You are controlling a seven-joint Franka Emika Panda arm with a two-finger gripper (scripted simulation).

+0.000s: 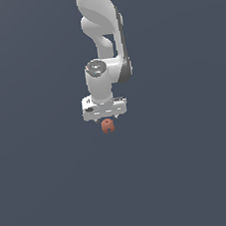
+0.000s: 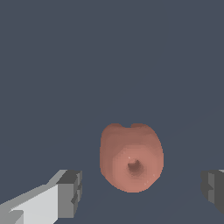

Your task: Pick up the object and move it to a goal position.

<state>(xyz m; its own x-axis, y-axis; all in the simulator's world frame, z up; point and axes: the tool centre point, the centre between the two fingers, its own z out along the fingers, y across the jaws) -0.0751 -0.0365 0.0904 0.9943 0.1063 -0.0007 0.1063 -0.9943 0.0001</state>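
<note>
The object [image 1: 107,126] is a tiny orange-red lump with a rounded top and a notch underneath, lying on the dark grey floor. In the exterior view my white gripper [image 1: 105,119] hangs straight above it, very close. The wrist view shows the object [image 2: 131,157] from above, with a small dimple in its top. My gripper [image 2: 141,187] is open. One grey fingertip [image 2: 70,192] stands on one side of the lump and the other fingertip [image 2: 213,189] far off on the opposite side. Neither pad touches it.
The dark grey floor [image 1: 44,193] stretches flat on every side. The white arm [image 1: 102,31] rises out of the exterior view's top. Nothing else shows in either view.
</note>
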